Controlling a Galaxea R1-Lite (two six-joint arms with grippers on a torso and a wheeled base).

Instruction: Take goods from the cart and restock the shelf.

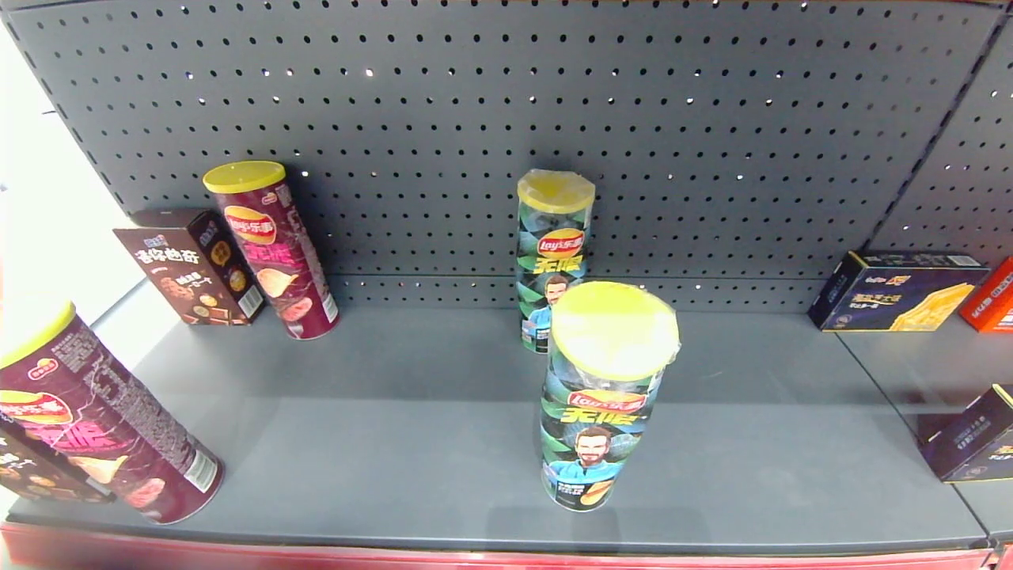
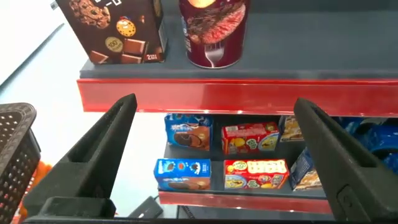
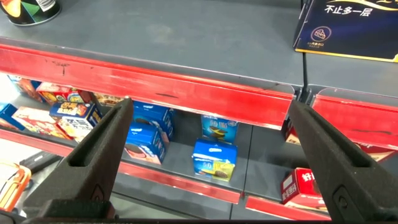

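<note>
On the shelf (image 1: 396,443), the back green can (image 1: 554,261) stands at 11 o'clock from the front green can (image 1: 605,396). The left end effector (image 2: 214,106) and right end effector (image 3: 211,104) are open and empty. More restocking seems left.

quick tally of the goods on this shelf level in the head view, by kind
green chip cans: 2
maroon chip cans: 2
brown cookie boxes: 2
dark blue boxes: 2
orange box: 1
total: 9
</note>
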